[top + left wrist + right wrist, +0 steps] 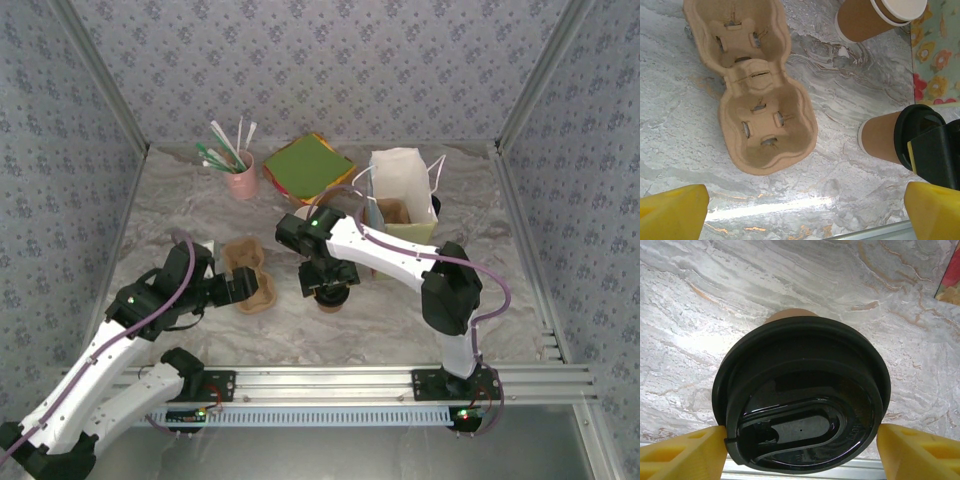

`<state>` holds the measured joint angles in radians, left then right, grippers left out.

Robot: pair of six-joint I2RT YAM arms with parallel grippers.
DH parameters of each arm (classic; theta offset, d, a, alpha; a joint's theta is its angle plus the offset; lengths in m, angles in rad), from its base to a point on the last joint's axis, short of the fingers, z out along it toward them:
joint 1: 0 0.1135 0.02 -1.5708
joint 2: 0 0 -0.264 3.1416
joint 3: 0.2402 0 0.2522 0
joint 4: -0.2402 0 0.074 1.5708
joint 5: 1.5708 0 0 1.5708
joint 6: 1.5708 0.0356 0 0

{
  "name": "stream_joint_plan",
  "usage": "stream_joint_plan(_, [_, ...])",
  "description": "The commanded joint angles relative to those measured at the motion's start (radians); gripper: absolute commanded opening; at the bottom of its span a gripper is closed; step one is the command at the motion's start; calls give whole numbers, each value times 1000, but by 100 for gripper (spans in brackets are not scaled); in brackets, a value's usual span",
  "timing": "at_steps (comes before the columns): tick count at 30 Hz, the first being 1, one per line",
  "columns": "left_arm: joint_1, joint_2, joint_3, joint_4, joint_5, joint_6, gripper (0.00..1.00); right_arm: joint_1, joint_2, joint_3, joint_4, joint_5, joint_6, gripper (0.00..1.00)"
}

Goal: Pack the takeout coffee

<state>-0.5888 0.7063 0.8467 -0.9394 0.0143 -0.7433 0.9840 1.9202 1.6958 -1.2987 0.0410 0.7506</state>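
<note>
The takeout coffee [800, 390] stands upright on the marbled worktop [380, 325], just right of the cardboard cup carrier [755, 90], with its black lid on. The right tool [800, 434] hangs over it with a yellow finger [695, 452] at each side of the lid. One finger touches the rim, but I cannot tell whether the pair clamps the cup or merely brackets it. The left tool [805, 192] sits just at the carrier's near-left side, its fingers spread wide apart over bare worktop. The carrier lies flat with both wells empty. A white-lidded brown cup [865, 20] stands beyond and right of the carrier, and the white paper bag [400, 175] stands farther right.
</note>
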Motion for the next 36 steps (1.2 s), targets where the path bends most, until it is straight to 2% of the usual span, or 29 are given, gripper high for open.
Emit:
stream_joint_plan(1, [6, -13, -5, 7, 17, -1, 100, -8, -18, -19, -5, 16, -11, 79])
stream_joint_plan(23, [6, -2, -8, 25, 24, -7, 100, 7, -30, 44, -37, 25, -13, 85])
stream_joint_plan(36, [7, -2, -6, 22, 32, -11, 100, -8, -80, -38, 30, -16, -13, 83])
